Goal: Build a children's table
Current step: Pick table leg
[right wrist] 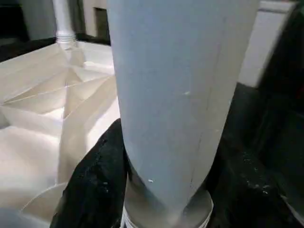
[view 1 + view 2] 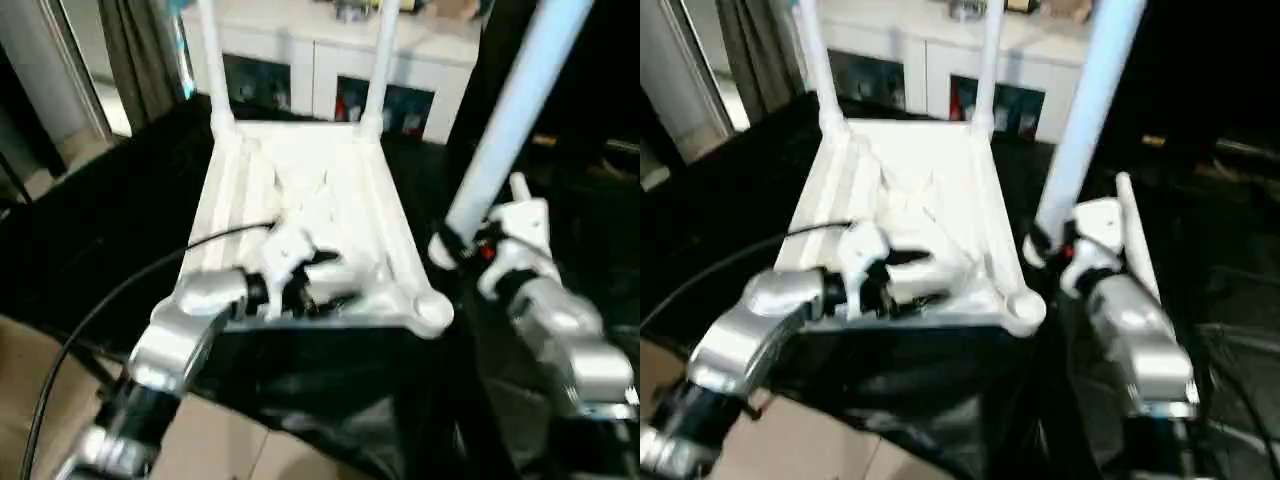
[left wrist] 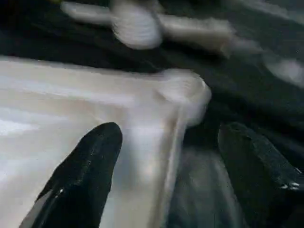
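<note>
The children's table top lies upside down on black cloth, ribs facing up. Two white legs stand upright in its far corner sockets. My left gripper is open at the near edge, its black fingers apart on either side of the rim, beside the near right socket. That socket has no leg in it. My right gripper is shut on a third leg, low on the shaft. The leg tilts up and to the right, its lower end just right of that socket.
A white cabinet with glass-fronted compartments stands behind the table top. Black cloth covers the work surface and hangs over its near edge. A black cable loops from my left arm. Tan floor shows at the lower left.
</note>
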Controlling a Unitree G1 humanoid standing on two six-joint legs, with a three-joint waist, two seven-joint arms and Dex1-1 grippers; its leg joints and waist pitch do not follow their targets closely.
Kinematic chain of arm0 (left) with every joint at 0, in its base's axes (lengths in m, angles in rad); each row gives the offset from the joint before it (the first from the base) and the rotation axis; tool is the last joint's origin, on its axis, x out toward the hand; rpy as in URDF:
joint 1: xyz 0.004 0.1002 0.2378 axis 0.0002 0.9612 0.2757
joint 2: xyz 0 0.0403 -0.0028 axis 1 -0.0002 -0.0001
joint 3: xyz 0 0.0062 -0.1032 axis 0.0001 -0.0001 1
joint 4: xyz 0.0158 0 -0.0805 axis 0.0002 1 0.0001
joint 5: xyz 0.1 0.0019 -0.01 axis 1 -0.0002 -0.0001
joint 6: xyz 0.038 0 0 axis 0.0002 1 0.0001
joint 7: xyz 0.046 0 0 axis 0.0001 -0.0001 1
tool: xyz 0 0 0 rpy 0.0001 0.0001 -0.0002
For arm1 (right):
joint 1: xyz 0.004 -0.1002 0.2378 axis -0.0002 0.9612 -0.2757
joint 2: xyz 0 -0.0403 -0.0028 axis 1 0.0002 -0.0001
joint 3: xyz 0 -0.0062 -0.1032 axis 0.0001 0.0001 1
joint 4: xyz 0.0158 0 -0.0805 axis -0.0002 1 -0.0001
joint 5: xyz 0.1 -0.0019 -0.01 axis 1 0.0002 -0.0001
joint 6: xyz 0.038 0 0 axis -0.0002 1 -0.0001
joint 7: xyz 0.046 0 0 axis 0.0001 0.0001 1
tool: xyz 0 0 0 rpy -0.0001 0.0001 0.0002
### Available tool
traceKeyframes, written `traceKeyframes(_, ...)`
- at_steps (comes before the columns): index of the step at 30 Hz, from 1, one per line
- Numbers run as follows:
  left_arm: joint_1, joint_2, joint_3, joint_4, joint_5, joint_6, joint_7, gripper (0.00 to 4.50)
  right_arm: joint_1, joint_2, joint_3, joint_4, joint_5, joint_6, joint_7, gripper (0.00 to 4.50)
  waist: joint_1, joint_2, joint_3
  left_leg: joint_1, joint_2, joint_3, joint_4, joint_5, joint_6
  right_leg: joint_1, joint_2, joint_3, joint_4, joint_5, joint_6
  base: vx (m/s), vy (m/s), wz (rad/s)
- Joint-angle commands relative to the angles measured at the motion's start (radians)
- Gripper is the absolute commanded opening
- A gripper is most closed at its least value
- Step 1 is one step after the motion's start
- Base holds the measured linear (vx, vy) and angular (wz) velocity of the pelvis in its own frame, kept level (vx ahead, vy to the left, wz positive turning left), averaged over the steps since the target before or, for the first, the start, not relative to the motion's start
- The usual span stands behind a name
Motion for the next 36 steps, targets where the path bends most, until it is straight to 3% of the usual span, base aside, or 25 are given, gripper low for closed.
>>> traceKeyframes(1, -0.05, -0.006, -0.035, 0.082, 0.037, -0.02, -0.037, 3.38, 0.0, -0.031, -0.028, -0.021, 0.022, 0.014, 0.034, 1.93, 0.001, 0.001, -0.069, -0.001, 0.027, 0.003, -0.064, -0.004, 0.035, 0.06, -0.074, 0.035, -0.066, 0.151, -0.22, 0.0, 0.0, 0.0)
traceKeyframes(3, -0.106, -0.032, -0.056, 0.202, 0.085, -0.08, -0.021, 3.06, 0.006, -0.052, -0.033, -0.014, 0.02, 0.006, 0.039, 1.93, 0.0, -0.001, -0.067, -0.001, 0.027, 0.003, -0.064, -0.036, 0.028, 0.065, -0.076, 0.036, -0.073, 0.098, -0.228, 0.0, 0.0, 0.0)
traceKeyframes(7, -0.171, -0.073, -0.068, 0.326, 0.109, -0.091, -0.011, 2.82, 0.017, -0.061, -0.043, -0.023, 0.019, 0.004, 0.039, 1.93, -0.002, -0.001, -0.065, -0.005, 0.027, 0.001, -0.065, -0.047, 0.02, 0.068, -0.078, 0.038, -0.08, 0.035, -0.229, 0.0, 0.0, 0.0)
traceKeyframes(12, -0.213, -0.104, -0.089, 0.38, 0.118, -0.06, -0.013, 2.31, 0.031, -0.062, -0.036, -0.037, 0.016, 0.006, 0.034, 1.93, -0.001, -0.005, -0.065, -0.004, 0.03, 0.002, -0.065, -0.044, 0.033, 0.066, -0.079, 0.037, -0.08, 0.039, -0.25, 0.0, 0.0, 0.0)
traceKeyframes(18, -0.232, -0.148, -0.11, 0.457, 0.161, -0.129, -0.012, 1.92, 0.032, -0.053, -0.015, -0.037, 0.001, 0.001, 0.026, 1.93, -0.001, -0.004, -0.065, -0.005, 0.032, 0.002, -0.064, -0.04, 0.044, 0.067, -0.08, 0.038, -0.081, 0.044, -0.255, 0.0, 0.0, 0.0)
traceKeyframes(21, -0.243, -0.16, -0.122, 0.498, 0.173, -0.151, -0.022, 1.56, 0.034, -0.05, -0.009, -0.044, -0.002, 0.003, 0.026, 1.93, -0.004, -0.003, -0.063, -0.004, 0.031, 0.001, -0.065, -0.055, 0.042, 0.065, -0.08, 0.038, -0.087, 0.021, -0.25, 0.0, 0.0, 0.0)
traceKeyframes(25, -0.251, -0.166, -0.13, 0.515, 0.183, -0.16, -0.028, 1.4, 0.038, -0.053, -0.005, -0.049, -0.003, 0.004, 0.027, 1.93, -0.004, -0.002, -0.062, -0.003, 0.034, 0.001, -0.067, -0.067, 0.038, 0.064, -0.081, 0.038, -0.087, 0.007, -0.257, 0.0, 0.0, 0.0)
traceKeyframes(26, -0.254, -0.166, -0.133, 0.521, 0.189, -0.16, -0.029, 1.15, 0.04, -0.056, -0.005, -0.05, -0.004, 0.004, 0.027, 1.93, -0.005, -0.001, -0.062, -0.003, 0.034, 0.001, -0.067, -0.07, 0.036, 0.064, -0.081, 0.039, -0.088, 0.004, -0.257, 0.0, 0.0, 0.0)
traceKeyframes(29, -0.258, -0.166, -0.133, 0.534, 0.194, -0.166, -0.03, 1.05, 0.045, -0.059, -0.007, -0.057, -0.003, 0.008, 0.027, 1.93, -0.005, -0.002, -0.061, -0.003, 0.034, 0.001, -0.067, -0.075, 0.035, 0.064, -0.082, 0.039, -0.089, -0.007, -0.253, 0.0, 0.0, 0.0)
traceKeyframes(36, -0.252, -0.164, -0.117, 0.561, 0.197, -0.18, -0.042, 0.28, 0.044, -0.061, 0.004, -0.055, -0.006, 0.008, 0.029, 1.93, -0.006, -0.011, -0.057, -0.004, 0.035, 0.0, -0.071, -0.09, 0.037, 0.06, -0.084, 0.039, -0.094, -0.07, -0.238, 0.0, 0.0, 0.0)
